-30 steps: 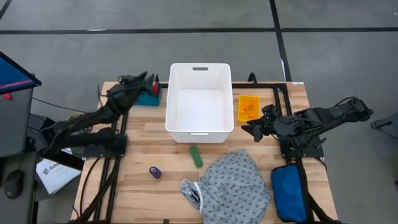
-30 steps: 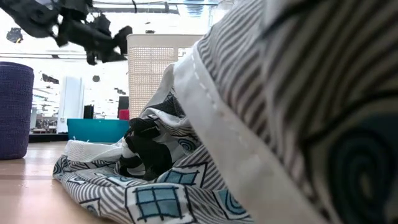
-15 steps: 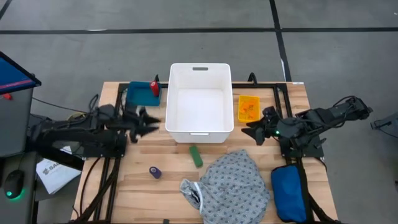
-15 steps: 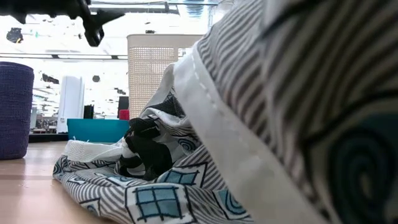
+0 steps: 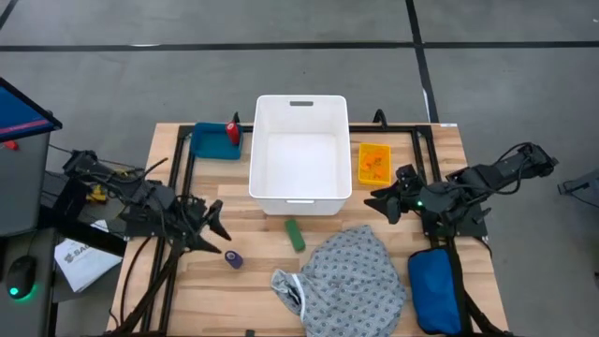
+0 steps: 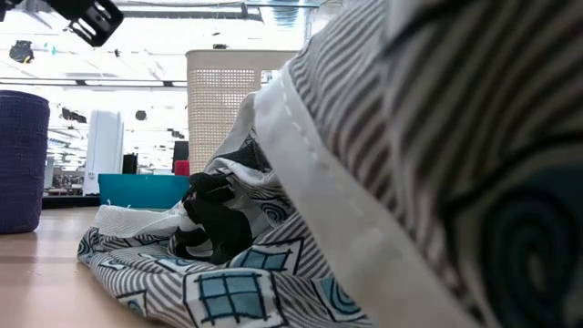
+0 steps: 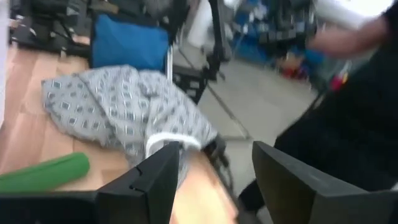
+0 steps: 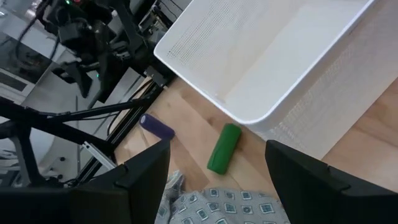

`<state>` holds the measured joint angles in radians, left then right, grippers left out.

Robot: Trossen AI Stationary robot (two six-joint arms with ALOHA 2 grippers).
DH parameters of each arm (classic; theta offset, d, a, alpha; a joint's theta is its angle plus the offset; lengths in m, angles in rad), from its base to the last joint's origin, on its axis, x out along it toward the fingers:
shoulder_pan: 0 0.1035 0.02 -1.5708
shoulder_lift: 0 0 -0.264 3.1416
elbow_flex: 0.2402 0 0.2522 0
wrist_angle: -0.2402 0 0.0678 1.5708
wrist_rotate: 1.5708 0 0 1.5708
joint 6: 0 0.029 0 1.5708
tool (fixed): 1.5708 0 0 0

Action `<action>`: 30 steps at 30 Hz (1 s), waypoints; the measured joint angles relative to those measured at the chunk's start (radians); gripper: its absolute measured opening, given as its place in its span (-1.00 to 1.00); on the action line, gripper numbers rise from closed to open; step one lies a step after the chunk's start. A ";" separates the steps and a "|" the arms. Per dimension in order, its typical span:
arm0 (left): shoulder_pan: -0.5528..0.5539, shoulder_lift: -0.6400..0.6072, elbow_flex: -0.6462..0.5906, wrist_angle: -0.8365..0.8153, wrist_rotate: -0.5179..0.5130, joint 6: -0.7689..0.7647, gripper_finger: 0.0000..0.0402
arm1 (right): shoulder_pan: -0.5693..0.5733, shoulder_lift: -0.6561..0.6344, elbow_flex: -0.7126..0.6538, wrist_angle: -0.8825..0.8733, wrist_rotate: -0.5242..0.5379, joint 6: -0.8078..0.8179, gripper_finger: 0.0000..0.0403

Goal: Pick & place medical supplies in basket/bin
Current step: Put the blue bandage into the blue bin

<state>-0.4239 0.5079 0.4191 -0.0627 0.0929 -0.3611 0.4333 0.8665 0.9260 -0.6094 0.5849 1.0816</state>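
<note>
so the left pincer [image 5: 213, 227] sits high over the bench [image 5: 187, 300] with its fingers spread apart and nothing between them. The purple piece [image 5: 234, 258] lies just beside it, a bit toward the front edge, not touching. Further off on the same side is the green piece [image 5: 296, 234], and past that the grey patterned gown [image 5: 360, 276] in a heap near the front. The white bin [image 5: 299, 154] is behind and off to the side of that pincer, looks bare inside

right pincer [image 5: 382, 198] hangs by the bin's front corner, fingers wide apart, gripping nothing. The orange pill bottles tray [image 5: 373, 162] sits just behind it, and the blue pouch [image 5: 436, 290] is well back along its arm. A red piece [image 5: 231, 132] rests on the teal tray [image 5: 211, 142] at the far side
</note>
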 joint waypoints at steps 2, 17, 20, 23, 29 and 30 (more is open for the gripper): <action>-0.003 0.004 0.000 -0.042 -0.003 0.048 -0.02 | 0.008 0.003 0.000 0.001 0.000 0.020 0.29; -0.042 -0.011 -0.221 0.169 -0.029 0.048 0.36 | 0.085 0.051 0.000 0.008 0.093 0.176 0.29; -0.066 -0.012 -0.265 0.229 -0.024 0.047 0.46 | 0.091 0.051 0.000 0.033 0.125 0.176 0.29; -0.092 -0.011 -0.292 0.225 -0.025 0.100 0.53 | 0.097 0.050 0.000 0.068 0.173 0.170 0.29; -0.116 -0.011 -0.338 0.226 -0.122 0.230 0.56 | 0.111 0.048 0.000 0.114 0.237 0.151 0.29; -0.116 -0.011 -0.344 0.229 -0.144 0.245 0.55 | 0.111 0.048 0.000 0.117 0.243 0.150 0.29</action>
<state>-0.5397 0.4973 0.0755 0.1661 -0.0512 -0.1160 0.5442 0.9150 0.9257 -0.4919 0.8276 1.2313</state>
